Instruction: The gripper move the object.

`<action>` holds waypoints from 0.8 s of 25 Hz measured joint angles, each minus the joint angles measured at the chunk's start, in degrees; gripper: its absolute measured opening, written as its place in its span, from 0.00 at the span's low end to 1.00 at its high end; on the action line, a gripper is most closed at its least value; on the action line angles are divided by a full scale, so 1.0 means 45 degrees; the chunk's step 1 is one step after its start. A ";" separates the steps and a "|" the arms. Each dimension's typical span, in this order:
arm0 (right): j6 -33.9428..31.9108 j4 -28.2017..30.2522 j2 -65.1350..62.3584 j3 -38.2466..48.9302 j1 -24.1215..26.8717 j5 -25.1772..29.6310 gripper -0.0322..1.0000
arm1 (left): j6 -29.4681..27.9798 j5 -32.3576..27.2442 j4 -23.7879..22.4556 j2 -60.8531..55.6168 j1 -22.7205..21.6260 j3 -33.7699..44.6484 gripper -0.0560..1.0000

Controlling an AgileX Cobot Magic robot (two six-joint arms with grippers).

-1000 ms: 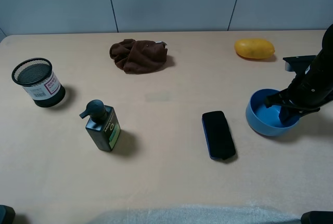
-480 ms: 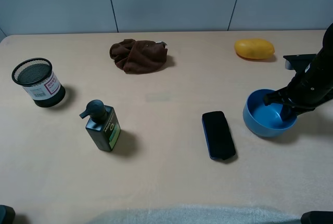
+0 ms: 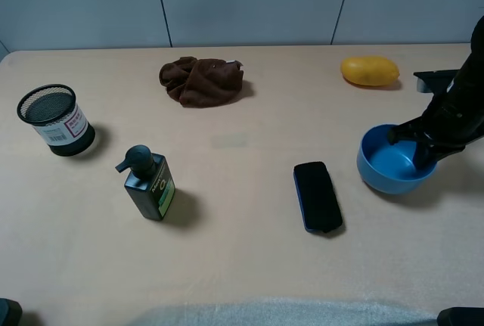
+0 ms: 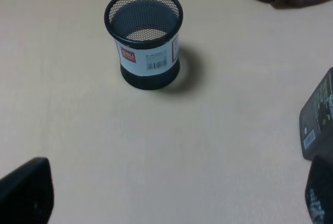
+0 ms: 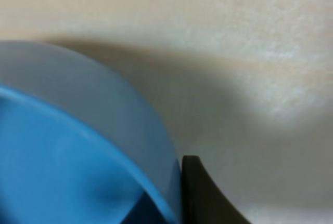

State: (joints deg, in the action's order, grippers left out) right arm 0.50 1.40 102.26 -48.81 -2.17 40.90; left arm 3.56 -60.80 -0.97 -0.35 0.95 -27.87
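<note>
The bright blue bowl sits at the right of the table in the exterior high view, slightly tilted. My right gripper is shut on its right rim, one finger inside and one outside. In the right wrist view the bowl's wall fills the lower left of the frame, with a dark finger pressed against its outside. My left gripper is open and empty above bare table; only its two dark fingertips show, far apart.
A black phone lies just left of the bowl. A yellow oval fruit is behind it. A brown cloth is at the back middle. A mesh pen cup and a dark pump bottle stand on the left.
The right gripper has risen slightly and shifted toward the back, and the blue bowl came with it, now tilted and a bit higher. The left arm has not moved.
</note>
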 joint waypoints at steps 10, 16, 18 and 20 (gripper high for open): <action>0.0000 -0.0311 -0.1625 -0.0177 0.0000 0.1042 0.01 | 0.0000 0.0000 0.0000 0.0000 0.0000 0.0000 0.98; 0.0000 -0.0553 -0.2561 -0.0177 0.0000 0.1470 0.01 | 0.0000 0.0000 0.0000 0.0000 0.0000 0.0000 0.98; 0.0000 -0.0671 -0.2764 -0.0177 0.0000 0.1617 0.01 | 0.0000 0.0000 0.0000 0.0000 0.0000 0.0000 0.98; 0.0000 -0.0871 -0.2824 -0.0177 0.0000 0.1755 0.01 | 0.0000 0.0000 0.0000 0.0000 0.0000 0.0000 0.98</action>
State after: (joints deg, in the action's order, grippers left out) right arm 0.50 -2.52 89.56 -49.60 -2.17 48.80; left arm 3.56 -60.80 -0.97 -0.35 0.95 -27.87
